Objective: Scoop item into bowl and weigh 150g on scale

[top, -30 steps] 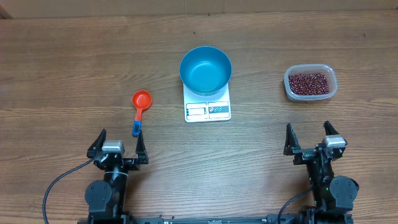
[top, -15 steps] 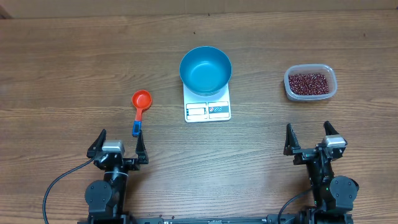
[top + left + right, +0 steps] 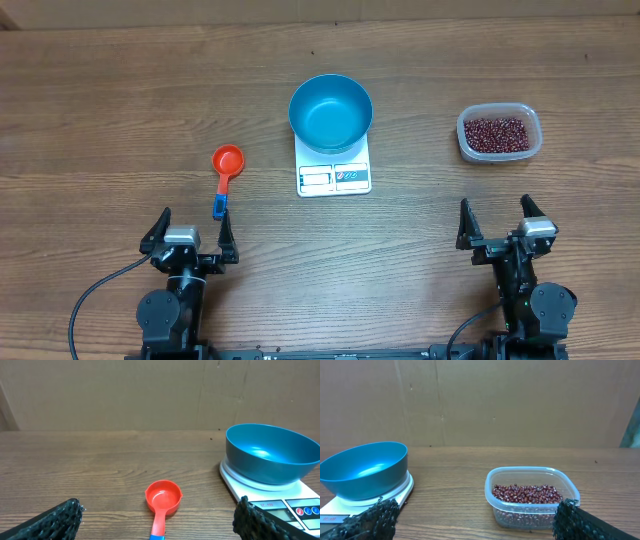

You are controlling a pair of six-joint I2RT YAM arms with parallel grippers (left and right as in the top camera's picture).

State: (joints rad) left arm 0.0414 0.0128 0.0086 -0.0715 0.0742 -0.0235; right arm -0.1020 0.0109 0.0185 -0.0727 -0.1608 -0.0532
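The blue bowl stands empty on the white scale at the table's middle; both also show in the left wrist view, bowl on scale. Dark red beans fill a clear tub at the right, seen close as beans. A red scoop with a blue handle end lies left of the scale, and its handle faces my left gripper. My left gripper stands open just below the scoop's handle. Below the tub, my right gripper is open and holds nothing.
A cardboard wall rises behind the far table edge. Bare wood lies between the two arms and in front of the scale.
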